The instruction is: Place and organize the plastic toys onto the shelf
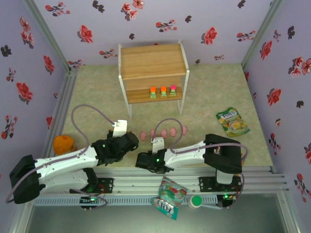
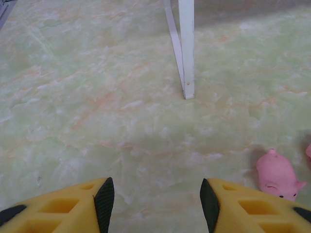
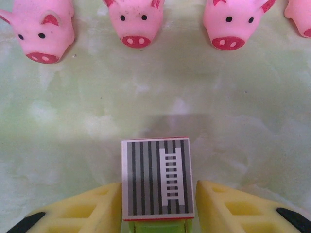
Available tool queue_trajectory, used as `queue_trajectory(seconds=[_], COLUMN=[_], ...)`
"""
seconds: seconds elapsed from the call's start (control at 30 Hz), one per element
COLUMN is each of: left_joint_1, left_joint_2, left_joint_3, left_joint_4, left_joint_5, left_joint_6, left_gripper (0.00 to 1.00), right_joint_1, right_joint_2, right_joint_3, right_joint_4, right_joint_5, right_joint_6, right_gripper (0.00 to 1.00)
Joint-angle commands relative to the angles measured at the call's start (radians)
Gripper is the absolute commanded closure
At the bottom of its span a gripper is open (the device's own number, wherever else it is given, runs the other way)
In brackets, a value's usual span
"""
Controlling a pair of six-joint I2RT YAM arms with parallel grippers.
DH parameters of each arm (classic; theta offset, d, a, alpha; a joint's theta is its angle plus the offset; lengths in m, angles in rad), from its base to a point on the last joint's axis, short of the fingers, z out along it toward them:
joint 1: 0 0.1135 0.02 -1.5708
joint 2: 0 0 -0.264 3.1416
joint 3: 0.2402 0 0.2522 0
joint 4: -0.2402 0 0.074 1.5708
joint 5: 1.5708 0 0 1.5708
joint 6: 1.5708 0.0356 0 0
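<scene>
The only clear marking sits on the grey top of a blocky toy (image 3: 158, 177): black vertical stripes with a white ladder-shaped sign toward the right, and no letters or numbers. A teal snack bag (image 1: 168, 195) at the near edge carries big white lettering, too blurred to read. A green snack bag (image 1: 232, 121) on the right bears a small logo, likewise unreadable.

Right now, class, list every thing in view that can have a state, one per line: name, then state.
left pincer, open, holding nothing
right pincer, part open around the striped block
striped block, not yet gripped, upright
shelf, upright
shelved blocks, three upright in a row on the lower board
pink pigs, standing in a row on the table
</scene>
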Motion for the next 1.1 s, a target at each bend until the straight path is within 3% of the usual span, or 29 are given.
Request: queue_trajectory(seconds=[0.0, 1.07], left_joint_1=[-0.008, -0.005], left_joint_2=[0.005, 0.014], left_joint_3=[-0.009, -0.005], left_joint_4=[-0.021, -0.009], left_joint_5=[-0.029, -0.027], left_joint_6=[-0.03, -0.02], left_gripper=[0.45, 0.45], right_joint_1=[-0.005, -0.005], right_joint_2=[0.011, 0.051], right_joint_3=[0.023, 0.06], right_joint_4=[-0.008, -0.084], right_joint_5=[0.003, -0.034], right_joint_6=[0.02, 0.053], right_gripper=[0.56, 0.6])
